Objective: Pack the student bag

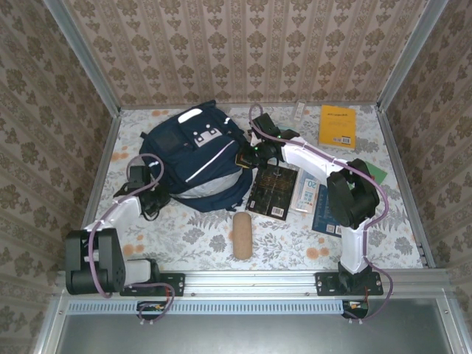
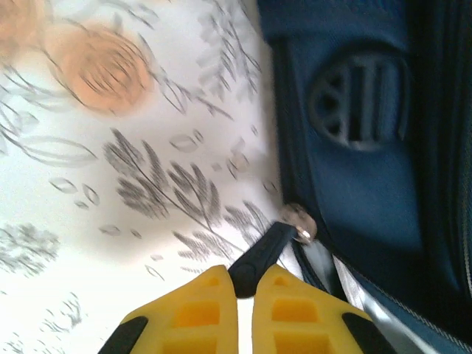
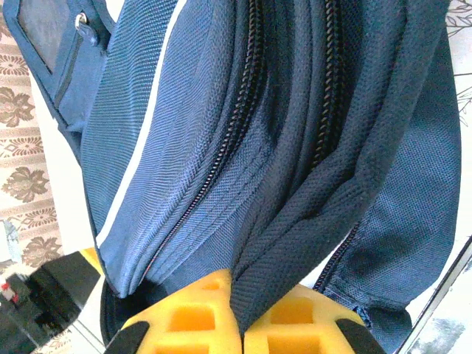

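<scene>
Yellow pads (image 3: 184, 321) of the right gripper (image 3: 237, 291) sit closest to the wrist lens. They are pressed together on a ribbed fold of navy fabric that rises from between them.

Table (image 1: 295, 247): floral cloth, patterned walls on three sides.

Student bag (image 1: 199, 158): biggest item, lying left of centre toward the far half of the table. Navy, with white stripes and a pale grey band along its near edge. I have a gripper on each flank of it.

Right gripper (image 1: 247, 151): at the bag's right edge, clamped on bag fabric with no gap between the pads. Two black zipper runs climb the bag (image 3: 221, 110) just above the grip.

Left gripper (image 1: 158, 198): at the bag's near-left corner, low over the cloth. From its wrist I see the bag (image 2: 354, 192) along the right of the view and bare table (image 2: 110, 184) to the left.

Black book (image 1: 274, 190): flat, just beside the bag's right side, on the near side of the right gripper.

Yellow book (image 1: 338, 125): far right, well apart from the bag.

Tan roll (image 1: 242, 234): lying near of the bag, apart from it, between the two arms.

Zipper pull (image 2: 264, 251): a dark blue tab with a small metal ring at its far end. The left gripper (image 2: 243, 284) has its pads closed on the tab's near end, with only a thin slit between them.
</scene>
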You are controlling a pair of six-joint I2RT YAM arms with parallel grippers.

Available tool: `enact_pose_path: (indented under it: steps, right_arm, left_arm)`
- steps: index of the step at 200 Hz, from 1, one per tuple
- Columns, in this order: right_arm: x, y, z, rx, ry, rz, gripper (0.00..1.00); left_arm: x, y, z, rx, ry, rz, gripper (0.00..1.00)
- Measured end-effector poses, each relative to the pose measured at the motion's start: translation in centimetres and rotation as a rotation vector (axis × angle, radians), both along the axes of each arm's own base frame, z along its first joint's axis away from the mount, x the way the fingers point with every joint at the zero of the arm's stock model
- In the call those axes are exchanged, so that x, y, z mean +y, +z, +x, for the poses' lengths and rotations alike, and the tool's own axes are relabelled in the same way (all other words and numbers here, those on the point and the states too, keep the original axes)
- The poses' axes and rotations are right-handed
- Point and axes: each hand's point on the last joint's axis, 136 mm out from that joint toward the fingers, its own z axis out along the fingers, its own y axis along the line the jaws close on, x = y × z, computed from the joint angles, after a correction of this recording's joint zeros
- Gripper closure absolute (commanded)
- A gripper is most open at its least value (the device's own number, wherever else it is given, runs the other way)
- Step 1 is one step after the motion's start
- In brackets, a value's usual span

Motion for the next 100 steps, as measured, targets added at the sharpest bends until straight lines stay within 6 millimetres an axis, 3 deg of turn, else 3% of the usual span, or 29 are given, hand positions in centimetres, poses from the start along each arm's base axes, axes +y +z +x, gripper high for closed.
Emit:
enact_pose_path:
  steps: [23,44,100]
  right_arm:
    - [-0.7,0.7,0.3,-0.016,-0.013,0.003,1.0]
    - [-1.3,1.3,0.5,-0.027,-0.024,0.007,1.0]
    - [-1.6,1.0,0.2,-0.019,-0.027,0.004,1.0]
  left_arm:
    - [3.1,-0.4,1.3,0.029,0.097,0.08,1.0]
    - [4.7,-0.6,2.5,0.046,0.14,0.132,1.0]
    - [4.8,0.1,5.3,0.012,0.139,0.137,0.97]
